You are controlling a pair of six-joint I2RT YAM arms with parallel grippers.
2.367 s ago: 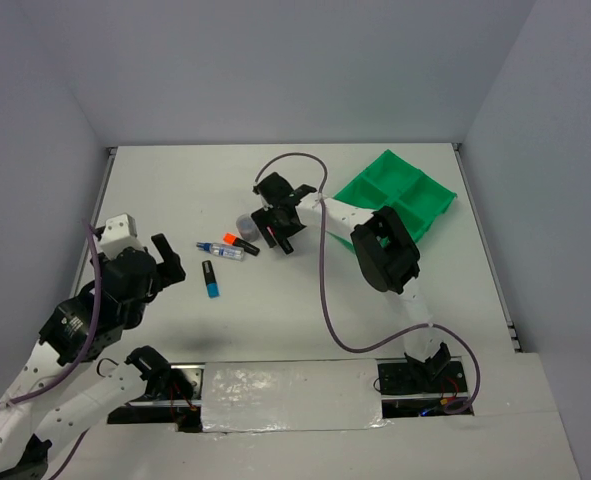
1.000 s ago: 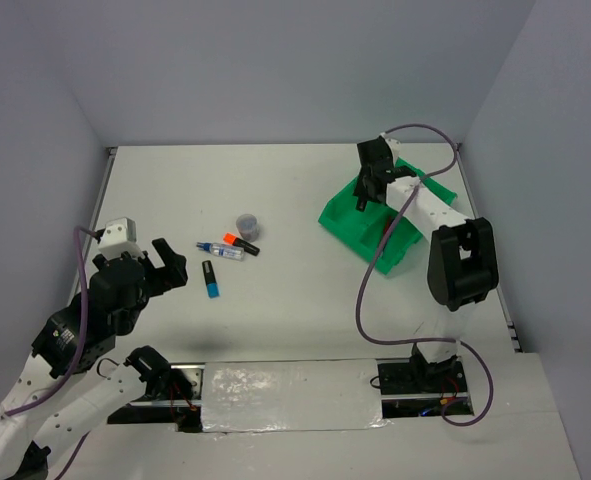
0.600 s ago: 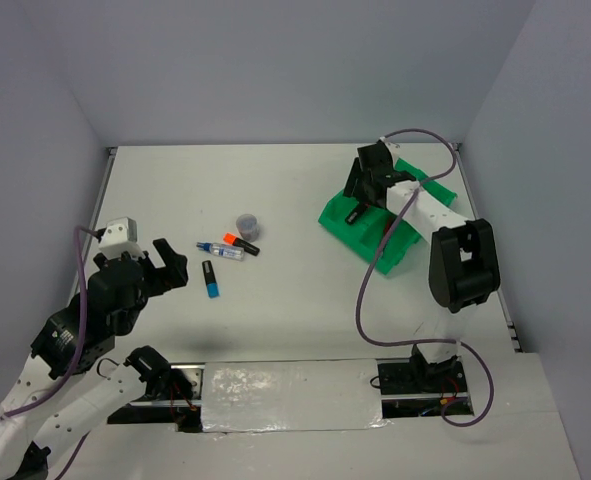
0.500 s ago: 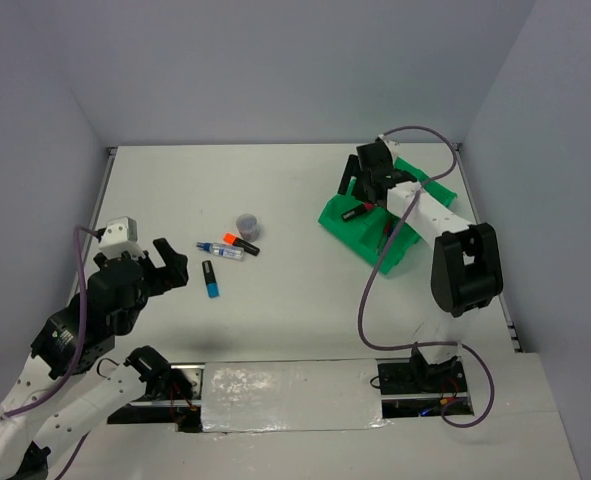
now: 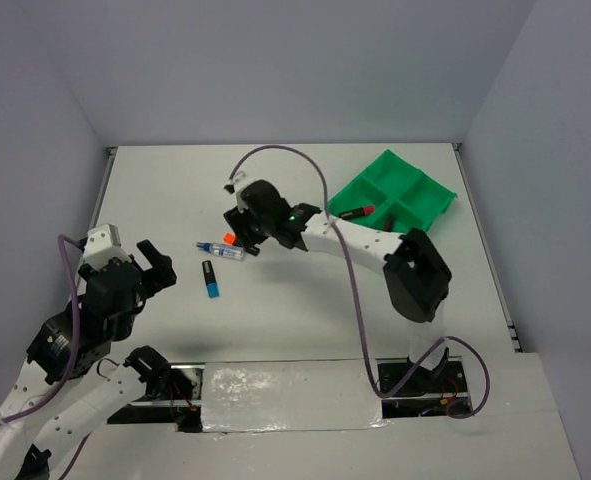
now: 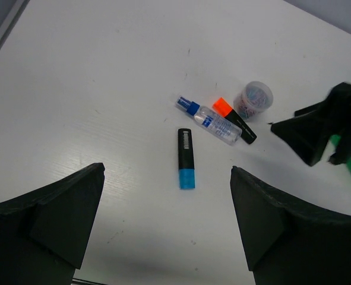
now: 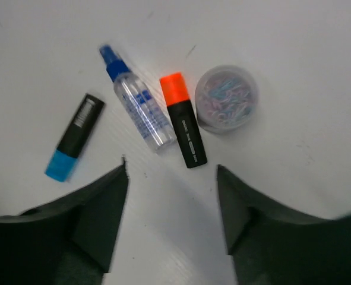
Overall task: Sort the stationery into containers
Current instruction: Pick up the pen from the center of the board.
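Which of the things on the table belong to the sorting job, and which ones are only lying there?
Belong to the job: green tray, red-ended marker already in it, orange highlighter, blue highlighter, clear-blue bottle, round tub of paper clips.

Not part of it: purple cable on the right arm, white table.

We can read no text anywhere. In the right wrist view we see blue print on the label of the clear tube at centre frame. There are also pale marks on the orange-capped highlighter beside it and on the blue-ended highlighter at left, all too small to make out.
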